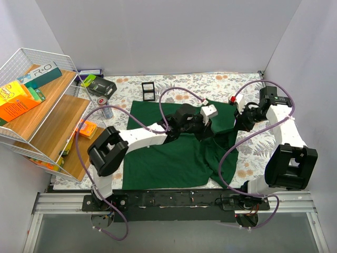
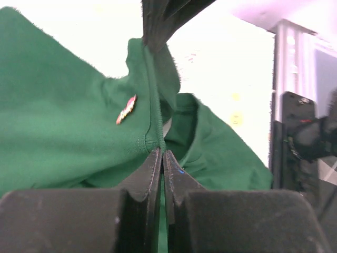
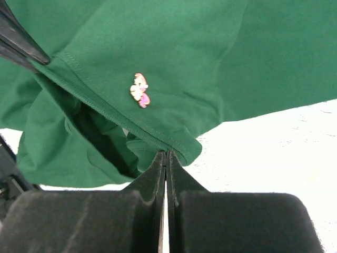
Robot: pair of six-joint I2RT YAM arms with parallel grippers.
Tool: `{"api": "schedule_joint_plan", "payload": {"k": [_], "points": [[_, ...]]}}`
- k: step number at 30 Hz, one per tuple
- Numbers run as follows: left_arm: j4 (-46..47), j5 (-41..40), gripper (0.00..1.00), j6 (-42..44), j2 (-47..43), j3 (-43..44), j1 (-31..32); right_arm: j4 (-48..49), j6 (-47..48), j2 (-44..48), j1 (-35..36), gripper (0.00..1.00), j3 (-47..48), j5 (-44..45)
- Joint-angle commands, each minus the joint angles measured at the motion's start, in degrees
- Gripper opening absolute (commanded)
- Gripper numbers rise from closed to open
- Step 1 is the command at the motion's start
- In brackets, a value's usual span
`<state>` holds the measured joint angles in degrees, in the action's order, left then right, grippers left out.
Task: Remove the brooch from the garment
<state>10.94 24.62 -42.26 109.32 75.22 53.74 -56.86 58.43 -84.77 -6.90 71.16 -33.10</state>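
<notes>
Left gripper (image 2: 161, 153) and right gripper (image 3: 166, 154) both pinch the collar of the garment (image 1: 174, 153), with the brooch (image 3: 140, 90) between them.
At the far left a wire shelf rack (image 1: 31, 105) holds coloured boxes. The dark green garment lies spread on the flower-patterned surface (image 1: 253, 153), with its far right part lifted. The left gripper is closed on the collar's stitched edge. The small pink and gold brooch is pinned in the cloth just beside the collar seam. Further right, the right gripper is clamped on the same edge, holding the collar off the surface.
</notes>
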Motion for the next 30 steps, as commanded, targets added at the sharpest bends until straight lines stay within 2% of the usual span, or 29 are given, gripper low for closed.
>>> {"api": "schedule_joint_plan", "payload": {"k": [1, 6, 9, 10, 13, 17, 18, 22, 26, 30], "points": [[-5.30, 10.17, 0.00, 3.23, -8.05, -2.80, 0.49, -11.93, 7.04, 3.12, -0.14, 0.01, 2.67, -4.42], [-8.38, 13.42, 0.00, 7.27, -12.89, -4.73, 0.32, -17.75, 9.68, 8.92, 0.57, 0.01, -0.13, -6.36], [-10.59, 15.19, 0.00, 9.21, -15.27, -4.91, 0.05, -18.11, 6.96, 12.34, 0.65, 0.01, -1.10, -6.62], [-12.68, 15.45, 0.00, 8.95, -15.71, -5.26, -0.03, -18.20, 6.78, 13.22, 0.66, 0.01, -1.54, -6.62], [-11.30, 16.59, 0.00, 4.67, -15.81, -6.58, -2.22, -18.11, 8.10, 15.25, 0.74, 0.01, -4.34, -7.76], [-12.25, 20.72, 0.00, 4.37, -10.89, -3.25, -7.75, -16.79, 5.82, 8.25, 0.74, 0.01, -4.54, -9.26], [-13.39, 21.69, 0.00, 4.81, -7.31, -1.85, -8.38, -16.70, 5.47, 6.65, 0.74, 0.01, -3.66, -9.78], [-18.05, 25.21, 0.00, 5.43, 1.58, 7.63, -11.45, -11.28, 3.01, -1.60, 0.74, 0.01, -0.06, -10.84], [-20.87, 25.65, 0.00, 7.37, 9.67, 14.93, -14.26, -6.34, -1.38, -10.22, 0.74, 0.01, 5.72, -11.37], [-20.96, 25.83, 0.00, 4.47, 16.79, 20.75, -16.99, -4.49, -5.69, -20.24, 0.74, 0.01, 13.19, -11.37]]}}
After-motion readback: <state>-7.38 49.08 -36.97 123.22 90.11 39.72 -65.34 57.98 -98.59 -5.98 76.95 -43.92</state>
